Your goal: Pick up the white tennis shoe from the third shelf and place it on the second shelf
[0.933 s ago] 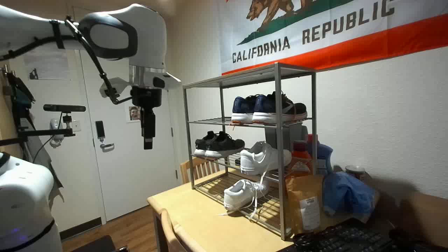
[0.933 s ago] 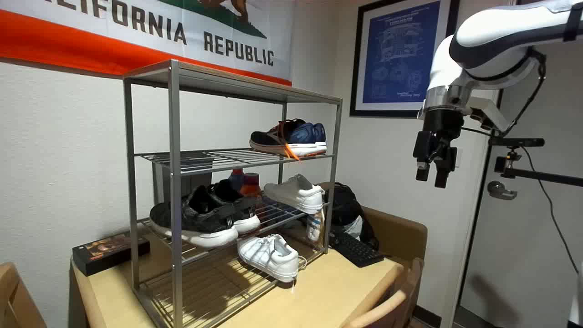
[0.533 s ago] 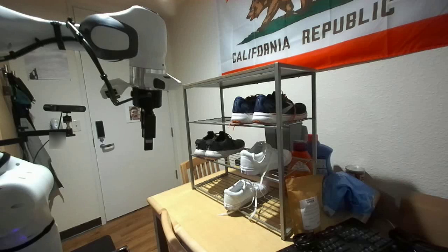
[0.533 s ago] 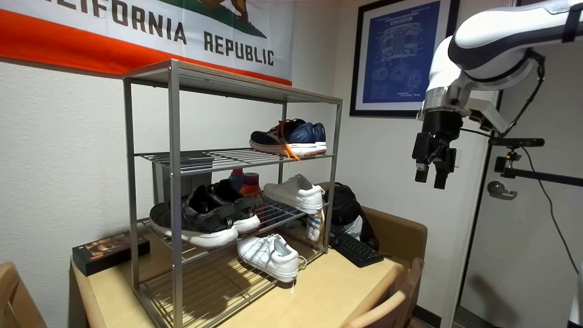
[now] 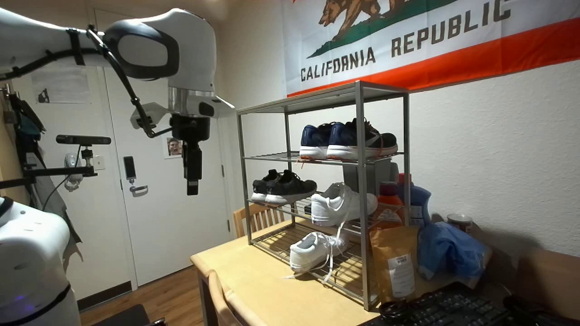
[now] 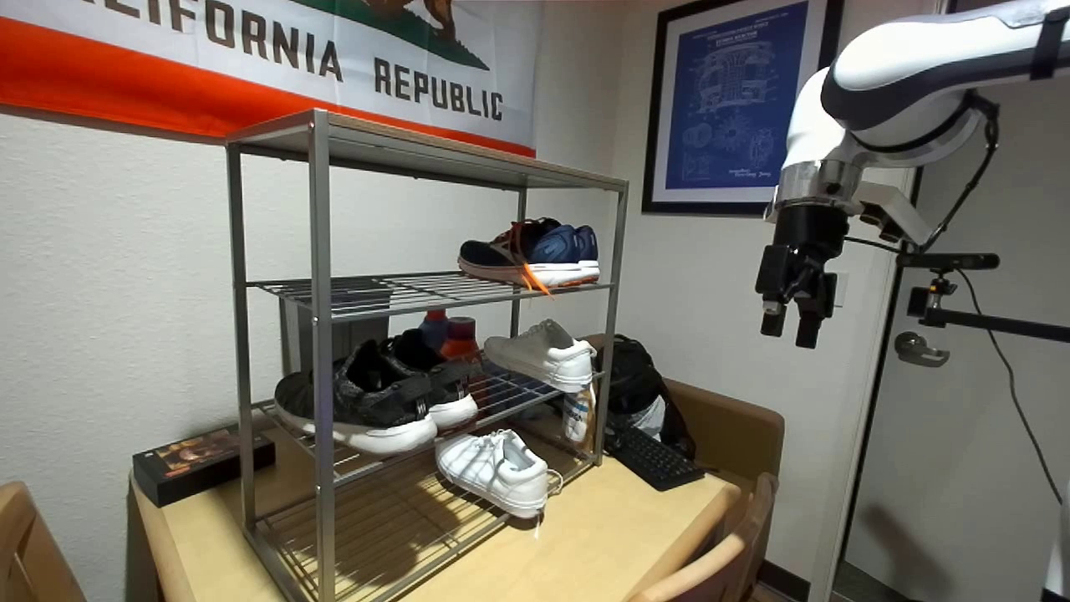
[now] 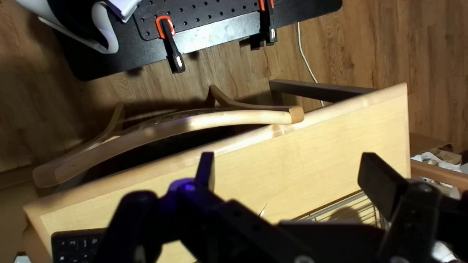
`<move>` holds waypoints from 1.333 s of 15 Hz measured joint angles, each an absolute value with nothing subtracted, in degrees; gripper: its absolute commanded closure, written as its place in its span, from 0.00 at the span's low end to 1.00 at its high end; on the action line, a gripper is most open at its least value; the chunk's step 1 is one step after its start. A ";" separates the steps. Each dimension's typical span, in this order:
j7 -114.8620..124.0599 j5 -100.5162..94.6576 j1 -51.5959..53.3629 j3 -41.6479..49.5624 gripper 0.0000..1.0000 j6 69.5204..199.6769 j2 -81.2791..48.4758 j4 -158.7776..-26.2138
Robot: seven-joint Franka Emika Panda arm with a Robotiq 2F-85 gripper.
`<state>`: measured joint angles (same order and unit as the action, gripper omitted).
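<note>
An all-white lace-up tennis shoe (image 5: 310, 253) sits on the third shelf, the bottom wire tier (image 5: 276, 237), with its heel at the front edge and laces hanging; it also shows in an exterior view (image 6: 495, 477). A second white shoe (image 6: 547, 355) sits on the second shelf, the middle wire tier (image 6: 510, 412), one level up. My gripper (image 5: 192, 188) points down in front of the rack, well apart from it and above the table's height. In the wrist view my gripper (image 7: 287, 162) has its fingers wide apart with nothing between them; the white shoes are mostly hidden there.
Black shoes (image 5: 290, 188) share the middle tier with the white shoe. Dark blue shoes (image 5: 344, 140) sit on the tier above. Rack posts (image 5: 364, 203) bound the tiers. A chair (image 7: 182, 122) stands at the table's front edge. A keyboard (image 6: 656, 456) lies beside the rack.
My gripper has moved down very slightly in front of the rack. The shoes and the rack have not moved.
</note>
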<state>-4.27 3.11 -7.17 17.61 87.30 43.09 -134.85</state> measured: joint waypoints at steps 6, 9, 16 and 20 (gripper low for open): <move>4.58 10.56 -11.67 17.64 0.00 95.38 41.87 -135.27; 8.78 11.27 -14.56 17.28 0.00 103.16 40.75 -137.46; 4.62 11.99 -14.59 17.38 0.00 100.82 39.31 -138.67; 11.92 20.75 -14.78 16.11 0.00 107.93 39.25 -142.47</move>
